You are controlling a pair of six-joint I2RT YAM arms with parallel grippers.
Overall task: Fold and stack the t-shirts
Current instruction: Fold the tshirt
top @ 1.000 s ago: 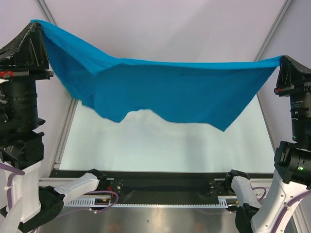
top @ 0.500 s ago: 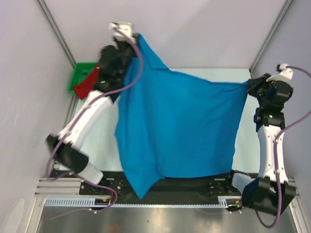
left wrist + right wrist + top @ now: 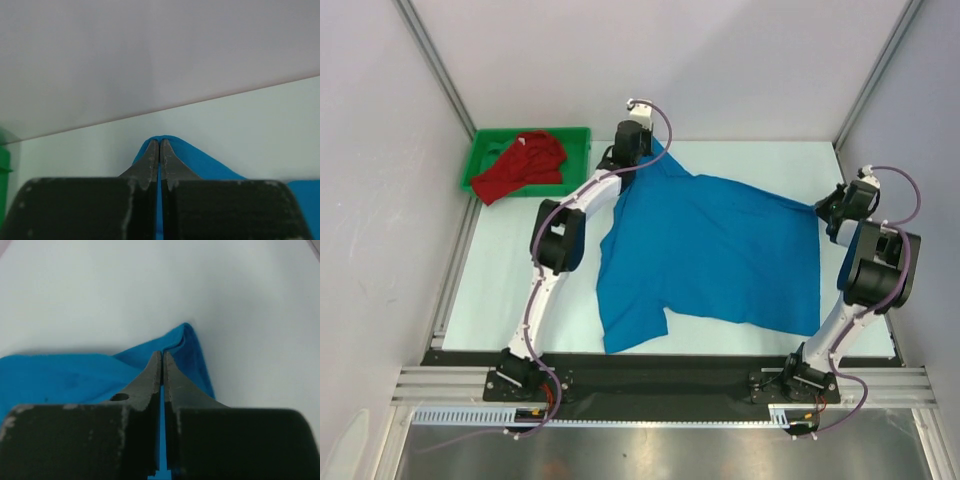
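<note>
- Blue shirt (image 3: 720,250) now lies spread on the counter (image 3: 500,290), from the middle to the right edge. A second ago it hung stretched in the air between your two arms, so you have swung it out and laid it down.
- Your left end effector (image 3: 159,142) is clamped shut on one corner of it near the far edge. The right end effector (image 3: 162,354) is pinched shut on another corner by the right edge.
- That suggests the spreading step is about done. The cloth lies mostly flat, though a flap juts toward the near edge on its left side and a few creases cross the middle. You still have to let go and start the folds.
- Red shirt (image 3: 525,165) sits bunched in the tray (image 3: 578,135) at the far left corner, well apart from the blue one and not yet folded or stacked.
- Nothing rests on the blue cloth. Your left arm (image 3: 560,240) runs just beside its left side, so pulling back could drag that edge and undo the spread.
</note>
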